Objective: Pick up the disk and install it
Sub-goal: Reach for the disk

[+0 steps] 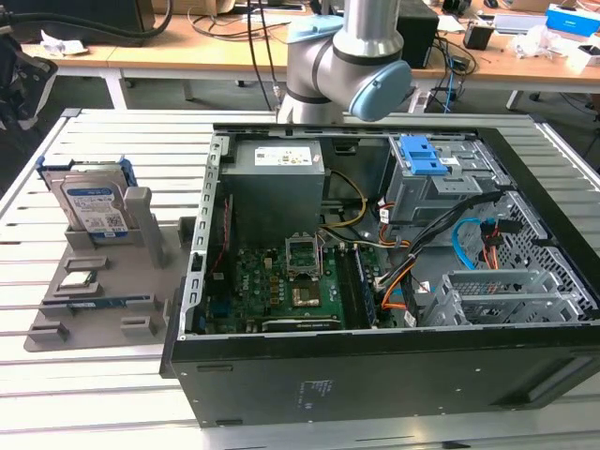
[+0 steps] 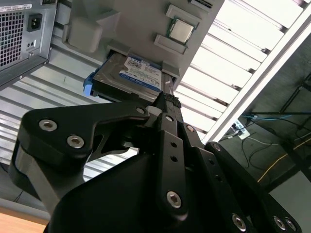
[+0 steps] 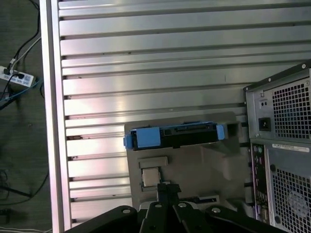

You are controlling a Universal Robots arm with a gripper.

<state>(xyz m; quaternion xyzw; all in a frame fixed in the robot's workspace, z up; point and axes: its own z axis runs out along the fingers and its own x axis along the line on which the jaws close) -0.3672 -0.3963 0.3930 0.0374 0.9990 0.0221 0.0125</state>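
Observation:
The disk [image 1: 94, 202] is a silver hard drive with a white-and-blue label in a blue carrier. It leans upright in a slot of the grey fixture [image 1: 141, 281] at the exterior view's left. In the first wrist view the disk [image 3: 175, 137] appears edge-on, and in the second wrist view the disk [image 2: 133, 75] shows its label. My gripper [image 2: 167, 99] hangs above the fixture, apart from the disk, with its black fingers together and nothing between them. Its tips [image 3: 168, 186] sit over the fixture near a small square chip [image 3: 150, 177].
An open computer case [image 1: 394, 253] lies at the exterior view's right, with a grey drive cage and blue latch [image 1: 427, 155] inside. Its rear panel [image 3: 282, 145] stands close beside the fixture. The slatted aluminium table [image 3: 146, 63] ends at a rail [image 3: 48, 121], with floor cables beyond.

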